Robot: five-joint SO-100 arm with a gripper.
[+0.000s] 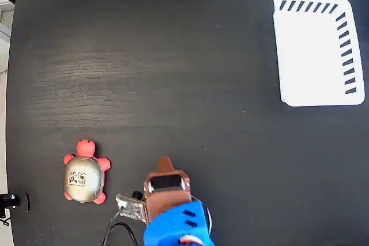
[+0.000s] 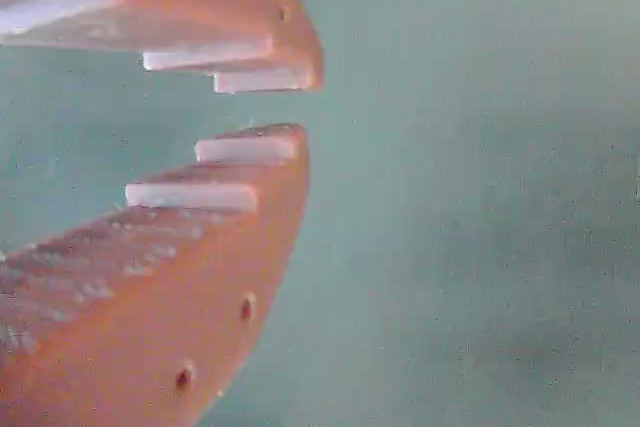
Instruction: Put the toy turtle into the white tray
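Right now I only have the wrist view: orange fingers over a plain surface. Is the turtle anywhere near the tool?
Observer: In the fixed view the turtle sits on the table left of the tool, apart from it.
Operator: And the tray?
Observer: The tray lies at the upper right, with nothing in it.
Operator: Is the tool holding anything?
Observer: No. In the wrist view the tool shows a narrow gap between its fingertips, with nothing between them.

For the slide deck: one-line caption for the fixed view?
Tool near the bottom edge, toy turtle to its left, white tray empty at top right.
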